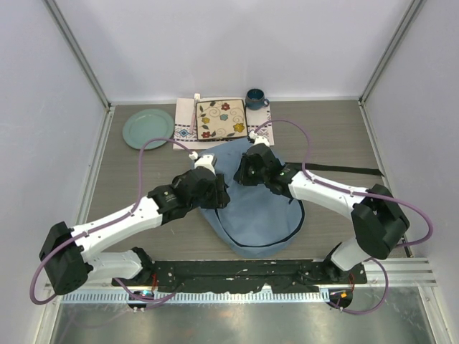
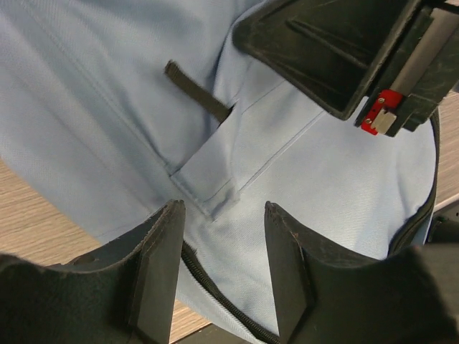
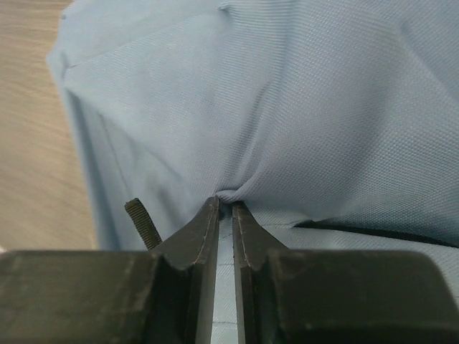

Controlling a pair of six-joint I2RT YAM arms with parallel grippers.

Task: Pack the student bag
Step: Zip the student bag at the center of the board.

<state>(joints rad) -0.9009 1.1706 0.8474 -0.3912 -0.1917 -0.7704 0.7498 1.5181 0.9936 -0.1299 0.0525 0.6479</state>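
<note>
Currently student bag fabric is pinched thinly by right claw; left claw is spread, nothing held. Fold could be lost if pulled hard.

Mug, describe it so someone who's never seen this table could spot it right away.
Look at the table's far edge, behind the light-blue backpack. The mug stands just right of the flower-patterned square. It alone is small, dark blue and handled.
</note>
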